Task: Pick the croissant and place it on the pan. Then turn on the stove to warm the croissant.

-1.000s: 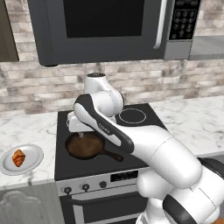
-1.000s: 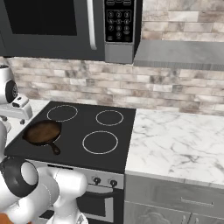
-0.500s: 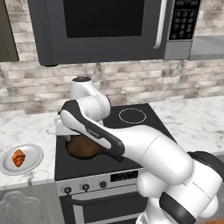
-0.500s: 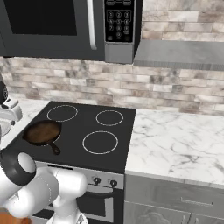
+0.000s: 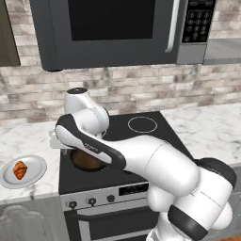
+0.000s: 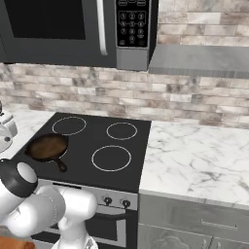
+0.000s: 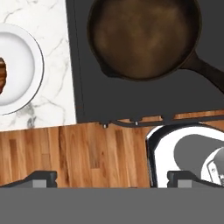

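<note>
Golden-orange, the croissant [image 5: 20, 169] lies on the pale plate [image 5: 35, 165] left of the stove [image 5: 141, 136], well off to your gripper's [image 7: 112, 176] left, fingers spread and empty above the stove's front left edge.

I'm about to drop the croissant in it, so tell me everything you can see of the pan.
The pan is a round, dark brown-black skillet that looks like cast iron, with one short black handle. It sits upright and empty on the stove, at its front left beside a white ring burner. Nothing touches it but the black glass. The croissant is still on the plate.
</note>
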